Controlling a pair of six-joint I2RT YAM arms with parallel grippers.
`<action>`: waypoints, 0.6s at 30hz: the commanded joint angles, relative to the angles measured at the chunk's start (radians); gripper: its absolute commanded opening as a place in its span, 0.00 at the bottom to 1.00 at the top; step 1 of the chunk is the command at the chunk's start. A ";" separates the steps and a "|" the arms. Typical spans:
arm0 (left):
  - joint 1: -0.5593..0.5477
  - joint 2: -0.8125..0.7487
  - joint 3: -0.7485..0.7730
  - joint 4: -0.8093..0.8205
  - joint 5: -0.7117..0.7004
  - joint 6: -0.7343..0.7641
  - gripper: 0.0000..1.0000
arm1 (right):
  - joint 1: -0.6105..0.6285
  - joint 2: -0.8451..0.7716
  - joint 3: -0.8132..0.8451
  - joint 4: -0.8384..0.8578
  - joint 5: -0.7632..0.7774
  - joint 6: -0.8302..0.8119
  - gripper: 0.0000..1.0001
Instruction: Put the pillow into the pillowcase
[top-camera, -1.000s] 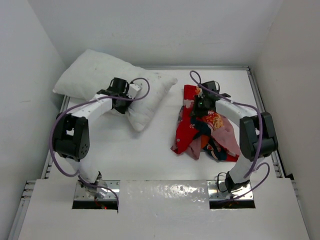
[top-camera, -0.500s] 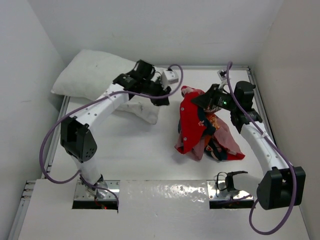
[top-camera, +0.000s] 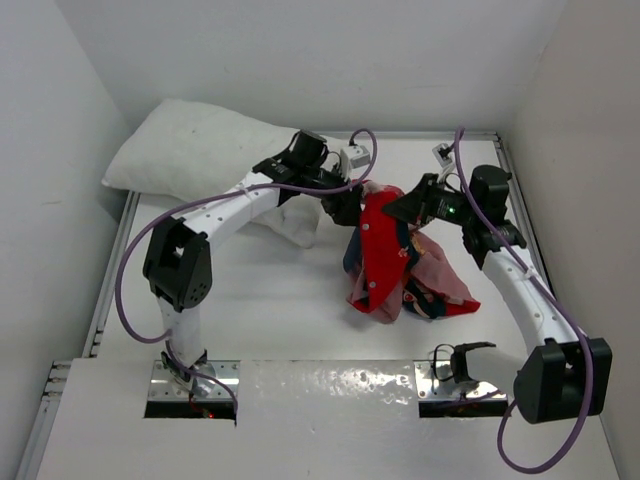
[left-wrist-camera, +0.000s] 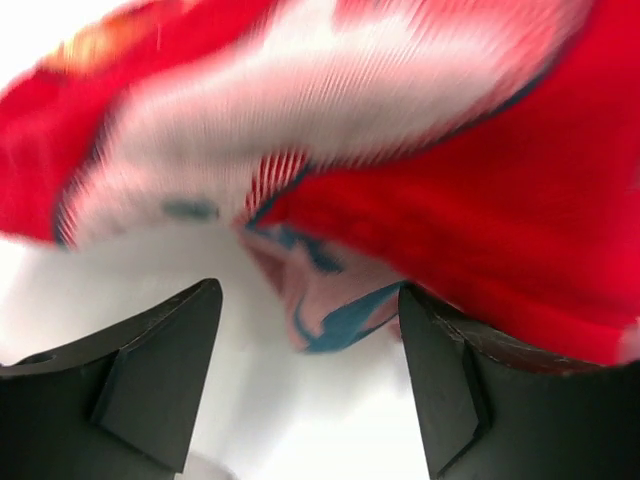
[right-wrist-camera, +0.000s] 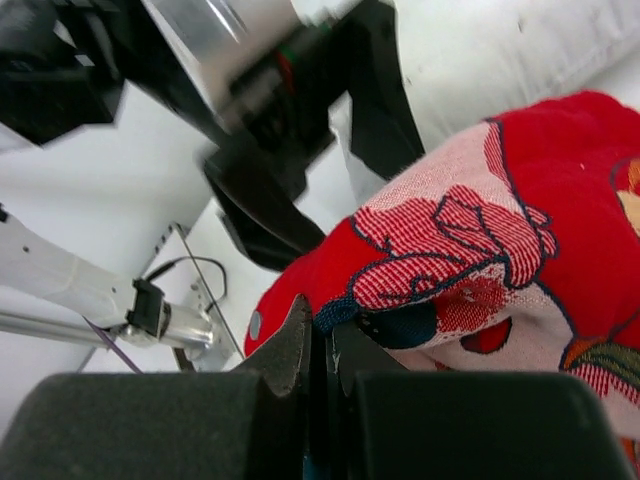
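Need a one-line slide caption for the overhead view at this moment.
Right tool holds the red pillowcase bunched up, open left tool close beside it, pillow lying at the far left.

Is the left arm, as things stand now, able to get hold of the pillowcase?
Probably yes. The left gripper is open, and the pillowcase hangs right in front of it with nothing between. The right gripper is shut on the fabric and holds it raised.

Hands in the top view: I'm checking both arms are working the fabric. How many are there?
2. The left hand, open, sits at the upper left of the pillowcase; the right hand pinches its top edge. None seems hidden.
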 joint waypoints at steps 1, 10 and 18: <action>0.025 -0.002 0.071 0.127 0.176 -0.083 0.69 | 0.003 -0.059 0.004 -0.118 0.018 -0.126 0.00; 0.010 0.013 0.090 0.109 0.092 -0.014 0.80 | 0.003 -0.050 -0.018 -0.145 0.017 -0.146 0.00; -0.014 0.016 0.070 0.095 0.104 0.021 0.83 | 0.004 -0.035 0.008 -0.192 0.023 -0.183 0.00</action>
